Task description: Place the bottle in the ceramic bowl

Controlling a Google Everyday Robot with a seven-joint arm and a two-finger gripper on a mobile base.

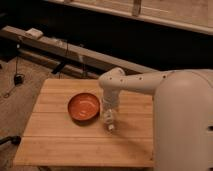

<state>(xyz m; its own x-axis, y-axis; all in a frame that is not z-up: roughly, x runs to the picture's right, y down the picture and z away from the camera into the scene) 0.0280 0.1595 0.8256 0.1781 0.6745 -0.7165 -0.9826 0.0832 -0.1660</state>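
The gripper hangs pointing straight down over the wooden table, just to the right of the ceramic bowl. The bottle shows as a small pale shape right at its tip, close to the bowl's rim but outside it. We cannot tell whether the gripper is clamped on the bottle or standing apart around it. We also cannot tell whether the bottle rests on the boards or is lifted clear of them. The bowl holds nothing we can see.

We judge the bottle to be light and fairly stiff. It is probably thin plastic, with smooth, rounded sides that could slip or roll away under a poor grip. We think the best hold is across the middle of its body, not the narrower end, with only moderate pressure so the walls do not give. The glazed bowl looks hard and slick, and it could slide or chip if knocked. We would therefore carry the bottle over the near rim and lower it in gently rather than drop it
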